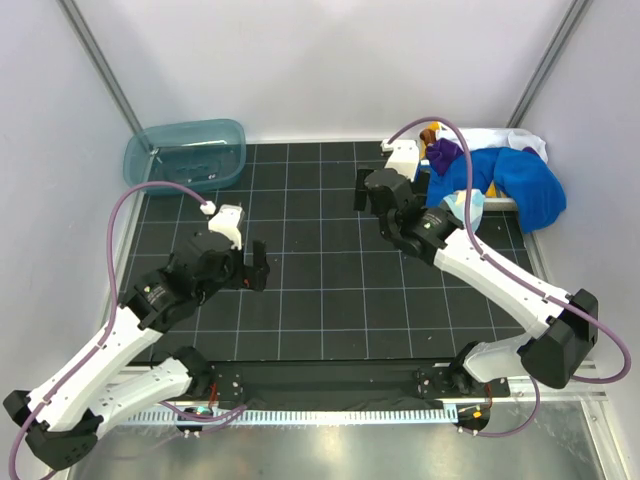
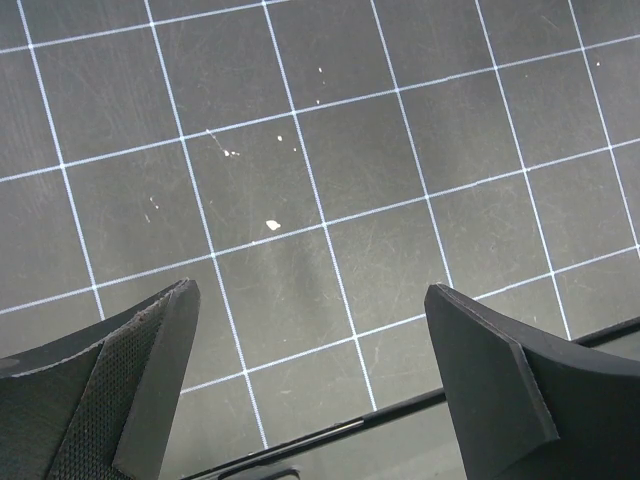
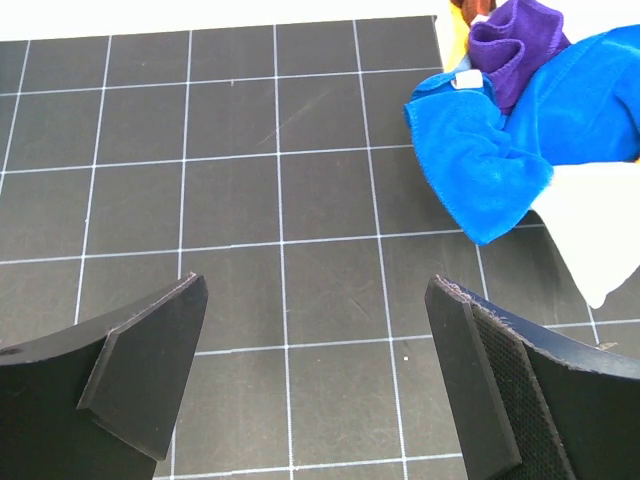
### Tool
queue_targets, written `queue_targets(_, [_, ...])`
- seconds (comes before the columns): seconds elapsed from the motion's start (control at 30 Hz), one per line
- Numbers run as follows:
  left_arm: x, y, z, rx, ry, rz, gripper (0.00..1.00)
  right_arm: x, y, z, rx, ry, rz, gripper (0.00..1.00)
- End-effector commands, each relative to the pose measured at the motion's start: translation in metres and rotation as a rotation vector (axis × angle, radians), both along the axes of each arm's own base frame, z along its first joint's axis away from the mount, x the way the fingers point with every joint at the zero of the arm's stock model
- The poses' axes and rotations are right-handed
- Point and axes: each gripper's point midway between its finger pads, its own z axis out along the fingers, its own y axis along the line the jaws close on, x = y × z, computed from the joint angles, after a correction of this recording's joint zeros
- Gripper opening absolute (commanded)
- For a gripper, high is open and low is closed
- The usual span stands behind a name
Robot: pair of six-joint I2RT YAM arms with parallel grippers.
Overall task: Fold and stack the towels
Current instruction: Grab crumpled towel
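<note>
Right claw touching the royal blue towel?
Apart. The right wrist view shows the right claw open and empty, with bare black mat between its fingertips and the royal blue towel.

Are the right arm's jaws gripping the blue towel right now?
No, the right arm's jaws stand wide open over the black mat, with the blue towel lying apart beyond them.

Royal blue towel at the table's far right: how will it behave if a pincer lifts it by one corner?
Probably floppy: the royal blue towel droops in soft folds, so it should hang and unfurl. It lies bunched against the purple towel, so that may drag along.
</note>
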Motion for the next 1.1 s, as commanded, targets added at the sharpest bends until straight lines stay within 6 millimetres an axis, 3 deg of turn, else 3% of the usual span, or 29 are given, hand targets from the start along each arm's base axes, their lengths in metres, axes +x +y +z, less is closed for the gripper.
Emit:
queue_targets(0.0, [0.0, -0.002, 0.006, -0.021, -0.029, -0.02, 1.0, 0.001, -0.007, 0.018, 0.028, -0.052, -0.031, 1.0])
queue_targets(0.13, [-0.001, -0.002, 0.006, -0.028, -0.03, -0.024, 1.0, 0.01, -0.01, 0.026, 0.018, -0.051, -0.032, 1.0])
queue_targets(0.23, [-0.002, -0.004, 0.007, -0.032, -0.028, -0.029, 1.0, 0.038, -0.03, 0.022, 0.038, -0.01, -0.074, 0.99])
queue_targets(0.27, [-0.002, -0.004, 0.006, -0.033, -0.024, -0.032, 1.0, 0.051, -0.052, 0.021, 0.047, -0.003, -0.129, 1.0])
queue_targets(0.33, [-0.003, -0.005, 0.007, -0.039, -0.022, -0.033, 1.0, 0.07, -0.072, 0.02, 0.047, -0.01, -0.181, 1.0])
queue_targets(0.37, [-0.004, -0.005, 0.008, -0.045, -0.021, -0.036, 1.0, 0.081, -0.1, 0.02, 0.051, -0.015, -0.25, 1.0])
queue_targets(0.43, [-0.005, -0.006, 0.008, -0.053, -0.025, -0.041, 1.0, 0.1, -0.12, 0.015, 0.082, -0.002, -0.305, 1.0])
queue_targets(0.47, [-0.005, -0.007, 0.01, -0.061, -0.028, -0.044, 1.0, 0.108, -0.149, 0.011, 0.094, 0.004, -0.376, 1.0])
queue_targets(0.57, [-0.005, -0.008, 0.01, -0.064, -0.029, -0.047, 0.99, 0.13, -0.179, 0.001, 0.144, 0.007, -0.466, 0.99])
queue_targets(0.6, [-0.005, -0.009, 0.009, -0.061, -0.024, -0.049, 1.0, 0.137, -0.197, 0.002, 0.164, -0.004, -0.505, 0.99])
queue_targets(0.7, [-0.004, -0.009, 0.009, -0.058, -0.024, -0.051, 1.0, 0.17, -0.209, -0.025, 0.223, 0.0, -0.524, 0.97])
queue_targets(0.77, [-0.003, -0.009, 0.01, -0.059, -0.027, -0.05, 1.0, 0.186, -0.208, -0.034, 0.242, 0.001, -0.522, 0.97])
queue_targets(0.8, [-0.003, -0.009, 0.009, -0.058, -0.026, -0.05, 1.0, 0.196, -0.208, -0.027, 0.251, -0.021, -0.516, 0.96])
queue_targets(0.83, [-0.003, -0.008, 0.009, -0.055, -0.027, -0.049, 1.0, 0.207, -0.209, -0.046, 0.239, 0.009, -0.522, 0.95])
queue_targets(0.9, [-0.003, -0.008, 0.008, -0.049, -0.025, -0.045, 1.0, 0.222, -0.207, -0.041, 0.26, -0.017, -0.506, 0.95])
queue_targets(1.07, [-0.002, -0.004, 0.006, -0.033, -0.025, -0.033, 0.99, 0.25, -0.202, -0.059, 0.283, -0.004, -0.505, 0.93])
